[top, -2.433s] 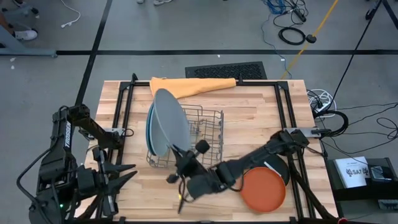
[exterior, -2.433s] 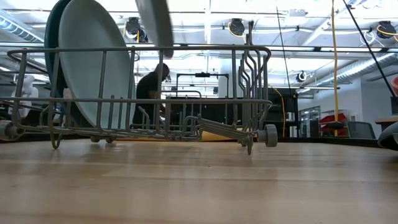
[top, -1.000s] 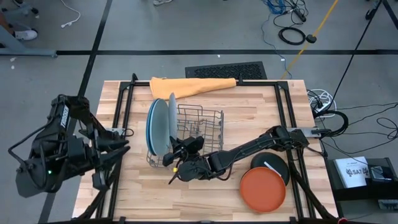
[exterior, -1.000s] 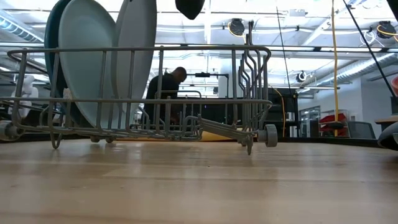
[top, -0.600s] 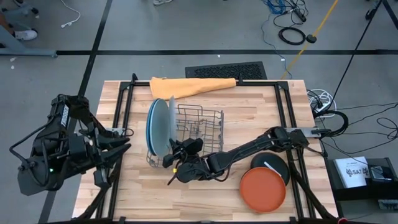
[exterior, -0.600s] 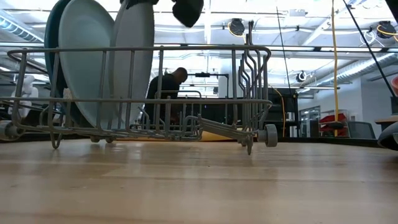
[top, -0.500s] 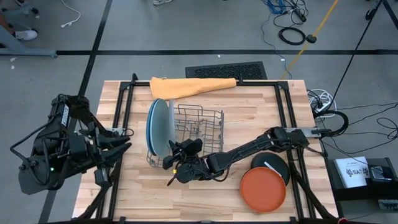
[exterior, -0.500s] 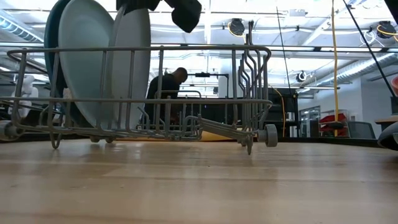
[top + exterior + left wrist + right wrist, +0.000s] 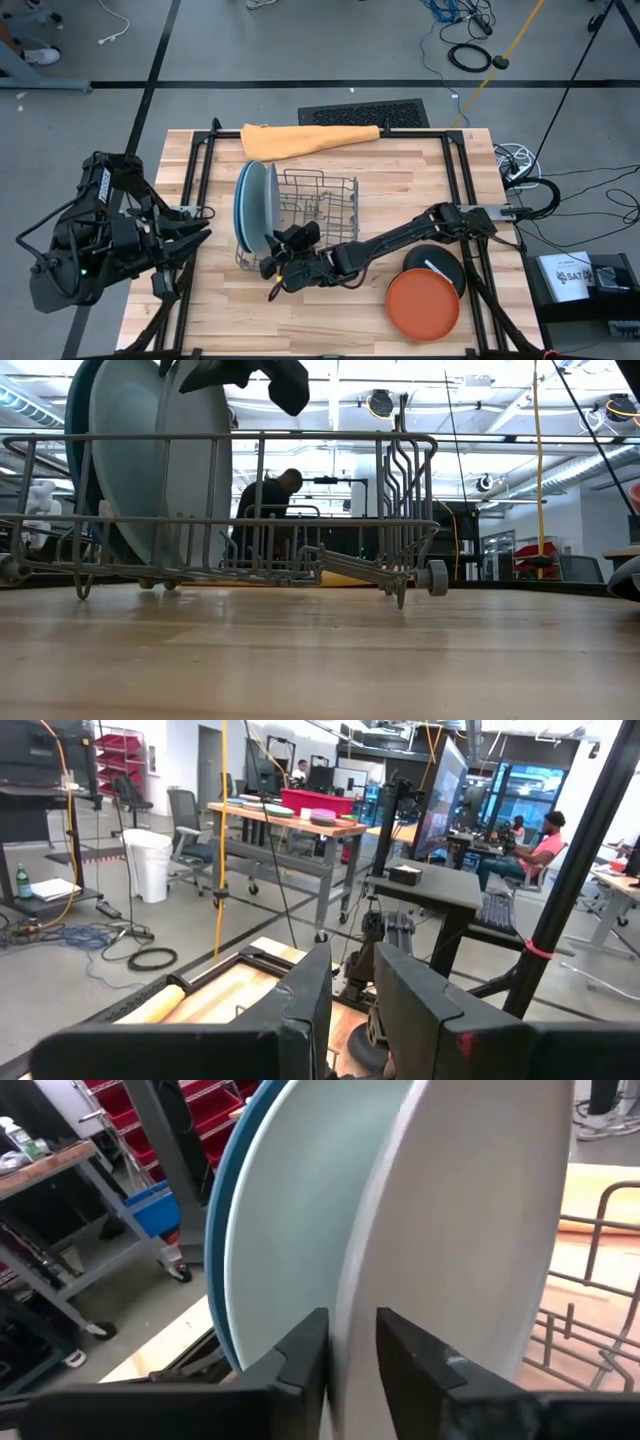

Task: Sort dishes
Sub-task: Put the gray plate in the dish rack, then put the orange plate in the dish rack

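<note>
The right gripper (image 9: 350, 1342) sits at the near, left end of the wire dish rack (image 9: 318, 213), its fingers straddling the rim of the grey plate (image 9: 470, 1220) and just beginning to ease apart; a moment ago that plate hung tilted above the rack. It now stands upright in the rack beside the light blue plate (image 9: 300, 1210), so I judge this dish placed. The orange plate (image 9: 423, 305) and black plate (image 9: 437, 264) wait right of the rack, while the left gripper (image 9: 345, 1010), fingers slightly parted and empty, hangs off its left.
</note>
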`<act>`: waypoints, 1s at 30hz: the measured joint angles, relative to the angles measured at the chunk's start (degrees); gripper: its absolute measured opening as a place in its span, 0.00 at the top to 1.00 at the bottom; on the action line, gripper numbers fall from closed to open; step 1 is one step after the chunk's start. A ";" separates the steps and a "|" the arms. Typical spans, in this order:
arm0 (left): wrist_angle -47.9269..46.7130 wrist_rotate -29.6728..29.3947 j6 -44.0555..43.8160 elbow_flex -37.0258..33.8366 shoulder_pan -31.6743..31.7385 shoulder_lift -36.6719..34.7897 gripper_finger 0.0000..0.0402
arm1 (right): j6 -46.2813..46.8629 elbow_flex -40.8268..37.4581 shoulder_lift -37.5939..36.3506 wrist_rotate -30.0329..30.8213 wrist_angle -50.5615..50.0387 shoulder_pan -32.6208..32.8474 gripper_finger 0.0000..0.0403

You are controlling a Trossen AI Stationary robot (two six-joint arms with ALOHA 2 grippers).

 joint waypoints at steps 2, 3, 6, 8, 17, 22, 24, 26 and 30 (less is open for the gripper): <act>0.02 0.00 0.01 0.00 0.01 0.00 0.80 | -0.09 0.00 0.00 -0.11 0.03 0.00 0.75; 0.01 0.00 0.00 0.00 0.00 0.00 0.80 | -0.17 0.00 0.00 -0.58 0.02 0.00 0.73; 0.02 0.00 0.00 0.00 0.00 0.00 0.80 | -1.45 0.00 0.00 -2.51 0.72 -0.22 0.65; 0.02 0.00 0.00 0.00 0.00 0.00 0.80 | -3.23 0.00 0.00 -4.00 2.47 -0.28 0.60; 0.02 0.00 0.00 0.00 0.00 0.02 0.80 | -10.56 -0.02 0.00 -5.79 6.37 -0.50 0.49; -2.01 3.08 4.94 0.00 -0.25 0.71 0.80 | -16.84 -0.07 -0.30 -5.53 6.07 0.62 0.50; -2.35 4.73 8.87 -0.06 -0.86 1.58 0.80 | -20.51 -0.11 -1.06 -5.73 5.51 1.73 0.50; -2.27 4.90 9.38 -0.37 -1.29 2.45 0.80 | -24.72 -0.13 -2.42 -5.75 4.74 3.11 0.50; -2.33 6.05 9.34 -0.87 -2.01 3.98 0.80 | -31.88 -0.09 -6.51 -5.58 -1.00 6.83 0.50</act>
